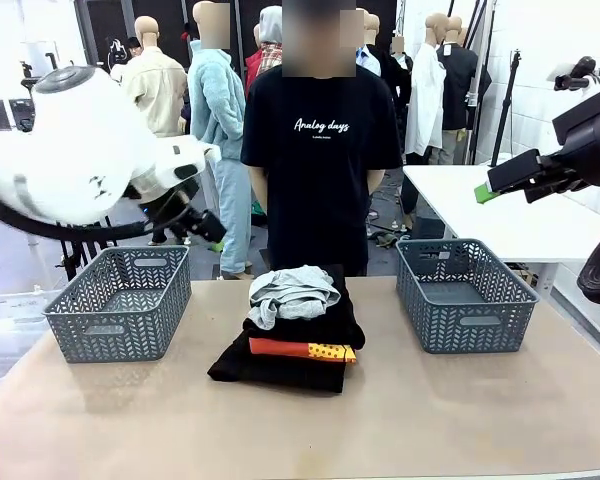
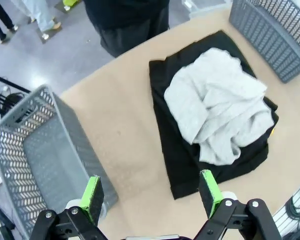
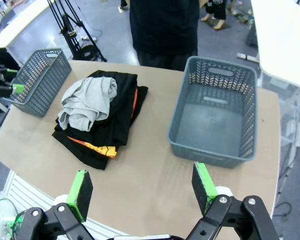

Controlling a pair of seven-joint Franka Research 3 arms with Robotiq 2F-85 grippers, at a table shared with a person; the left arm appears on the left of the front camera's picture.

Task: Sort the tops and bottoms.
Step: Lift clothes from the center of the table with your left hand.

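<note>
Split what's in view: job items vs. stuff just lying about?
Job:
- grey-white top, top of the stack
- upper black bottom
- orange top
- lower black bottom
- left basket and right basket, likely the sorting bins

Not job:
- person's printed black T-shirt
- white side table

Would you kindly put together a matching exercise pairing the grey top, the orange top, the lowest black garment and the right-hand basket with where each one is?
Things:
1. grey top
2. orange top
3. lowest black garment
4. right-hand basket

Places:
a. sandwiched between black layers
b. flat on the table, under everything else
c. standing apart, on the robot's right
d. crumpled on top of the pile

Pairs: 1-d, 2-a, 3-b, 4-c.
</note>
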